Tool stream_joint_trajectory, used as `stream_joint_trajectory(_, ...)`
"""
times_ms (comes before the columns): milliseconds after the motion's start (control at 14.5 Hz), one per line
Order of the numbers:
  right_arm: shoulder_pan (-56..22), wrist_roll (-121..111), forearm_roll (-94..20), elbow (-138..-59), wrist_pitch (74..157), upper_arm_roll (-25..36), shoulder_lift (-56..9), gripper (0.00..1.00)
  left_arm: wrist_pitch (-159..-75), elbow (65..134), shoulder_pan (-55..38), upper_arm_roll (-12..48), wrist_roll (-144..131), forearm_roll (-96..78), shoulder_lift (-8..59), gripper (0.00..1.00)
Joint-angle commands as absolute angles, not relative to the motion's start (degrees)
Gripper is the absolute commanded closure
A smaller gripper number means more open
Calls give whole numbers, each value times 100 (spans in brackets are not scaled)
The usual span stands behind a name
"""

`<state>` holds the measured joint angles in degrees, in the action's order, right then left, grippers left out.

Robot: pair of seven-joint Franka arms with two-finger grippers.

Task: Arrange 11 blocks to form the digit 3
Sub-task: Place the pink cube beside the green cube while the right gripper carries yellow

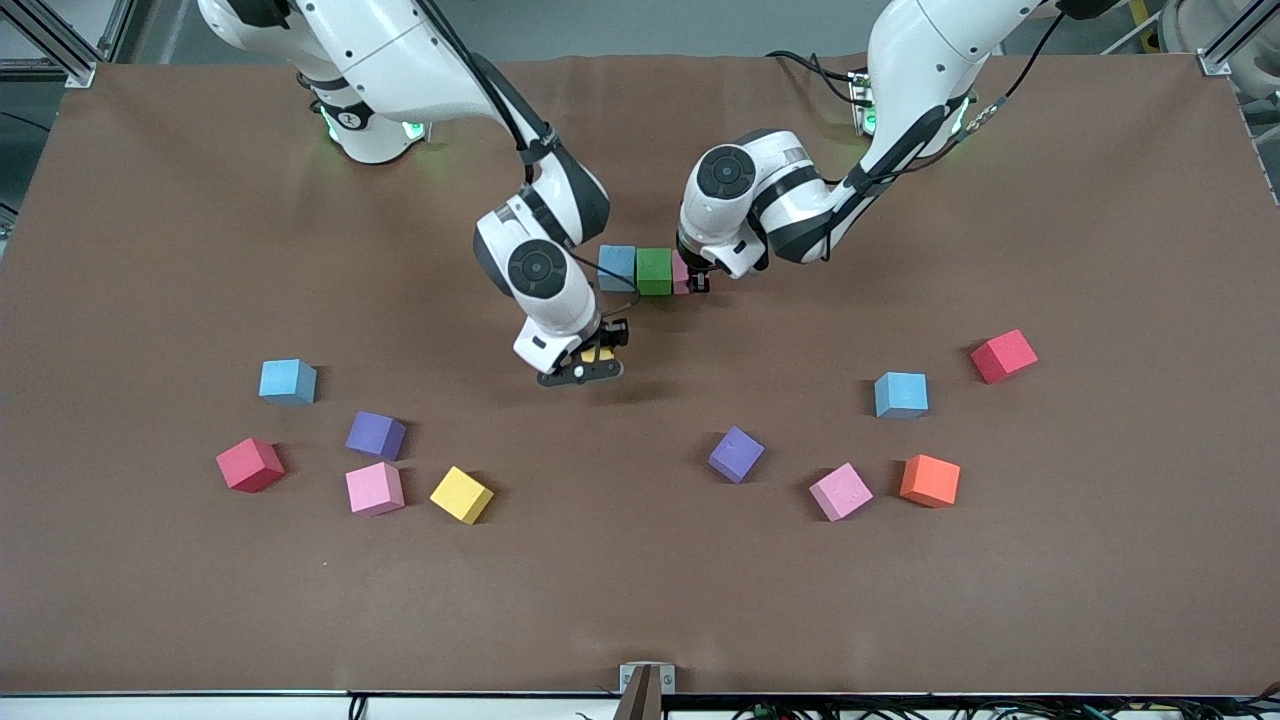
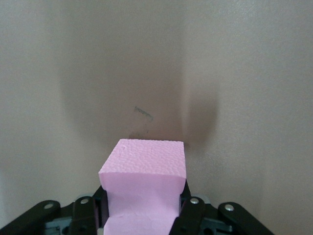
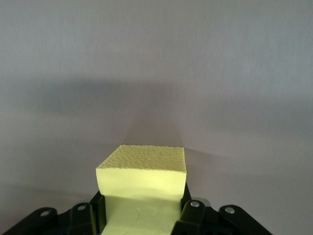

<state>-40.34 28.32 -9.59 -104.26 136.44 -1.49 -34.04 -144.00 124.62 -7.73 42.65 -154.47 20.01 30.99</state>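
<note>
A row of blocks has begun mid-table: a light blue cube (image 1: 617,267) touches a green cube (image 1: 654,271). My left gripper (image 1: 693,276) is at the green cube's free side, shut on a pink cube (image 2: 144,159) whose sides are squeezed in by the fingers (image 2: 192,215). Whether that cube rests on the mat I cannot tell. My right gripper (image 1: 597,358) hangs over bare mat, shut on a yellow cube (image 3: 142,161), which shows only as a sliver (image 1: 597,354) in the front view.
Loose cubes lie nearer the camera. Toward the right arm's end are light blue (image 1: 288,381), purple (image 1: 376,435), pink (image 1: 375,488), yellow (image 1: 461,494) and red (image 1: 250,465) cubes. Toward the left arm's end are purple (image 1: 736,454), pink (image 1: 840,491), orange (image 1: 930,480), light blue (image 1: 901,394) and red (image 1: 1003,356) cubes.
</note>
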Motion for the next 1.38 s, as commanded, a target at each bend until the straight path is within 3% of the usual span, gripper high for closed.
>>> stream_joint_trajectory(0, -4218, 3164, -993, -10793, 13544, -176, -3155, 77, -14554, 12603, -800, 4280, -15574, 2118, 3050, 79)
stream_joint_trajectory(619, -4579, 3164, -993, -10872, 13886, -176, -3199, 77, -14555, 12533, -791, 4272, -15566, 2118, 3111, 76)
stream_joint_trajectory(688, -4605, 3164, -993, -10959, 14078, -176, -3199, 76, -14555, 12525, -782, 4271, -15565, 2118, 3120, 69)
stream_joint_trajectory(757, -4632, 3164, -993, -11064, 14254, -176, -3199, 76, -14555, 12490, -791, 4271, -15565, 2118, 3155, 51)
stream_joint_trajectory(826, -4667, 3164, -993, -11109, 14308, -176, -3199, 76, -14546, 12463, -791, 4271, -15557, 2118, 3173, 19)
stream_joint_trajectory(895, -4676, 3164, -993, -11127, 14300, -176, -3208, 76, -14546, 12454, -782, 4271, -15548, 2118, 3164, 0)
stream_joint_trajectory(1307, -4684, 3155, -993, -11232, 14247, -176, -3164, 76, -14327, 12498, -695, 4359, -15583, 2118, 2866, 0)
